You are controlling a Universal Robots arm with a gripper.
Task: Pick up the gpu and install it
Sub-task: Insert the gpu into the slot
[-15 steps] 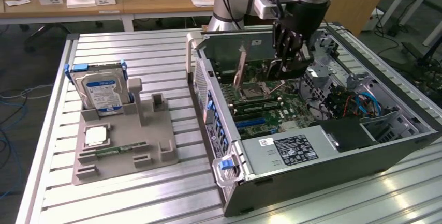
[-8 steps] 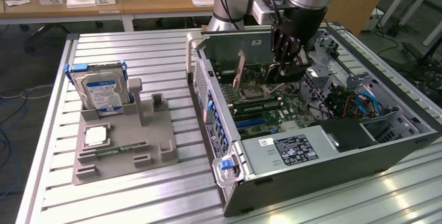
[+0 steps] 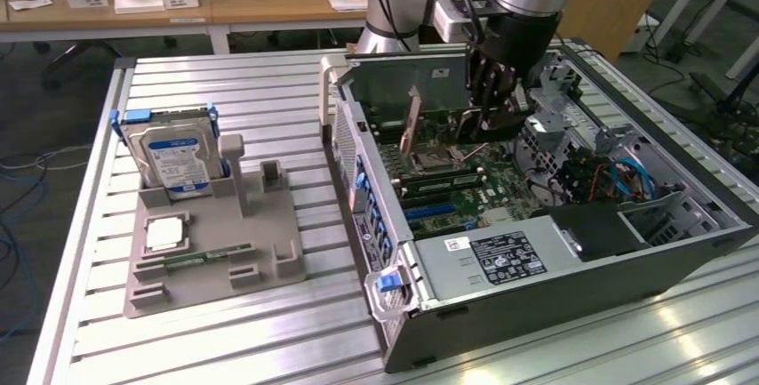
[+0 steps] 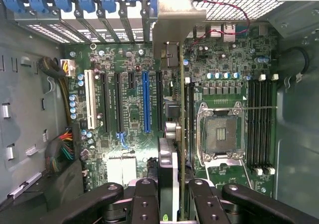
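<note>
The gpu (image 4: 170, 157) is seen edge-on in the wrist view, a thin dark card running away from me to its silvery-grey bracket (image 4: 169, 30) at the case's rear wall. My gripper (image 4: 172, 186) is shut on it, with one black finger (image 4: 144, 199) on each side. The card lies between the blue slot (image 4: 146, 102) and the CPU socket (image 4: 219, 132); whether it touches a slot is hidden. In the exterior view the gripper (image 3: 489, 123) reaches down into the open computer case (image 3: 570, 296), and the gpu (image 3: 415, 127) stands upright toward the case's rear.
On the exterior view's left a grey fixture (image 3: 273, 260) carries a silver hard drive (image 3: 178, 158), a CPU (image 3: 166, 232) and a green memory stick (image 3: 208, 258). Inside the case are the power supply (image 3: 504, 256), cable bundles (image 4: 62, 149) and a white slot (image 4: 90, 99).
</note>
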